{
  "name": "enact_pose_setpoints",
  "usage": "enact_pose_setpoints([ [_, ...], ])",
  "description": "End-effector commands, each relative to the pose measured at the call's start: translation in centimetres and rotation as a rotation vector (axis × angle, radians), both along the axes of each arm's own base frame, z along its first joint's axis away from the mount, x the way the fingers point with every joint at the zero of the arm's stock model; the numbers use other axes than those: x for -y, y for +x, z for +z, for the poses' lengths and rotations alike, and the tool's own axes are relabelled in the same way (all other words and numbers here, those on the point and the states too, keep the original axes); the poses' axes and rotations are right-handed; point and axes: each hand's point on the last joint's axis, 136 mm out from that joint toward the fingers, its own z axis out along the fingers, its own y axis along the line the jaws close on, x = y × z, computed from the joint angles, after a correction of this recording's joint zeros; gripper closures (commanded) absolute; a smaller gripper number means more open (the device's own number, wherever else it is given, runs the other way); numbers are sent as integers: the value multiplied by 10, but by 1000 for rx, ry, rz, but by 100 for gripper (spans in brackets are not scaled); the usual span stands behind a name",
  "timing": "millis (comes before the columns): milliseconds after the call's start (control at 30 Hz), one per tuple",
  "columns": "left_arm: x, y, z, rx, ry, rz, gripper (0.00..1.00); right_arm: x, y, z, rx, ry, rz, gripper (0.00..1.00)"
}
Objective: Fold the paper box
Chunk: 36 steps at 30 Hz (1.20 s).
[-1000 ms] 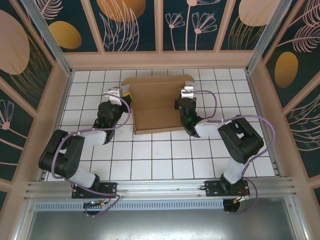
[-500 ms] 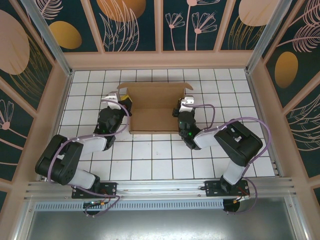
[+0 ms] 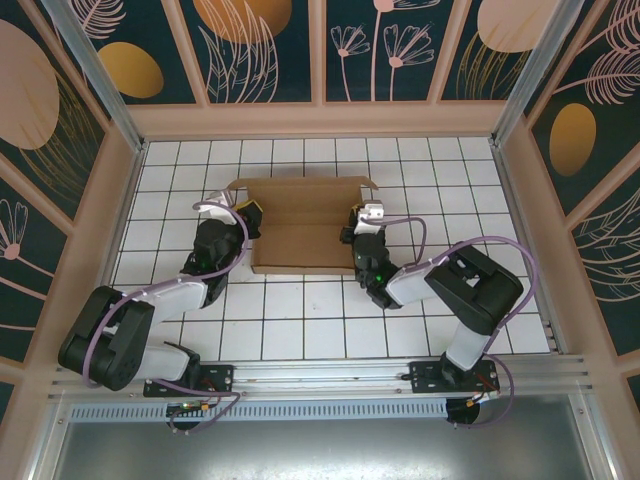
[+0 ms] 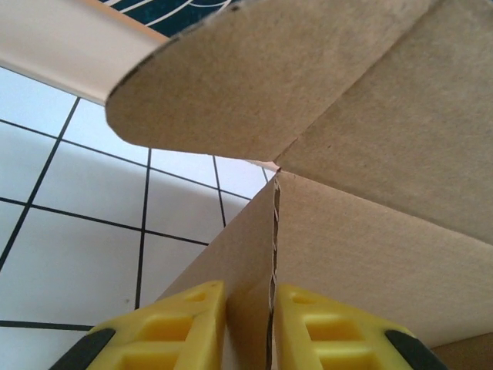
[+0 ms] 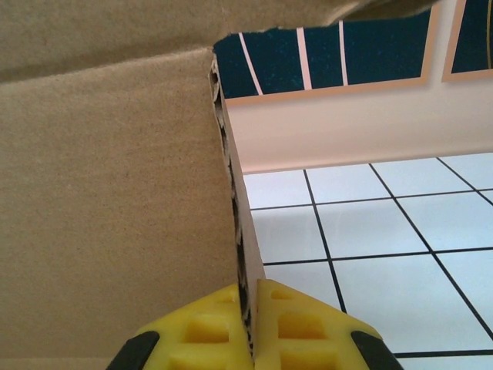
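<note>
The paper box (image 3: 300, 225) is plain brown cardboard in the middle of the white tiled floor, its back panel raised. My left gripper (image 3: 248, 215) is opening on the box's left side wall; in the left wrist view the yellow fingers (image 4: 177, 327) straddle the cardboard edge (image 4: 254, 262) under a rounded flap (image 4: 246, 85). My right gripper (image 3: 362, 222) is shut on the right side wall; in the right wrist view its yellow fingers (image 5: 300, 327) clamp the upright corrugated edge (image 5: 235, 208), with the box panel (image 5: 108, 200) to the left.
Wooden walls with dark floral panels (image 3: 320, 50) enclose the tiled floor (image 3: 300, 320). Both arm bases sit on the metal rail (image 3: 320, 380) at the near edge. Purple cables loop along each arm.
Both grippers have drawn nearer to the arm bases, pulling the box with them. The box's back panel has tipped further up and its visible footprint has shortened.
</note>
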Motion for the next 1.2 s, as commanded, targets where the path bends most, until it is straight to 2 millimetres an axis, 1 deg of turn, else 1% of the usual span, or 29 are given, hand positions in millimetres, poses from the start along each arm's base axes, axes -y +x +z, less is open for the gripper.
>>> enact_pose_setpoints([
  [0,15,-10,3,-2,-78,-80,76,-9,-11,30,82,153,55,100],
  [67,15,-12,3,-6,-95,-86,76,-9,-14,29,77,167,73,100],
  [200,16,-18,-2,-20,-104,-101,76,-11,-20,26,76,177,106,95],
  [300,10,-22,-8,-30,-102,-76,77,-15,-26,24,80,176,153,90],
  [433,7,-28,-17,-56,-111,-70,77,-21,-32,22,69,167,208,82],
  [500,7,-30,-20,-69,-117,-74,77,-28,-34,21,48,170,253,81],
  [667,4,-35,-28,-92,-109,-68,78,-46,-47,24,19,217,394,74],
  [700,3,-36,-29,-94,-107,-66,77,-47,-48,22,9,220,401,72],
  [833,-1,-40,-33,-114,-113,-51,78,-44,-51,5,-35,204,400,71],
  [1000,-5,-46,-47,-157,-103,-34,77,-39,-57,-20,-85,189,409,71],
  [1100,-10,-51,-60,-206,-110,-13,78,-33,-61,-32,-106,182,403,71],
  [1167,-15,-56,-71,-248,-116,12,77,-28,-64,-37,-111,178,395,71],
])
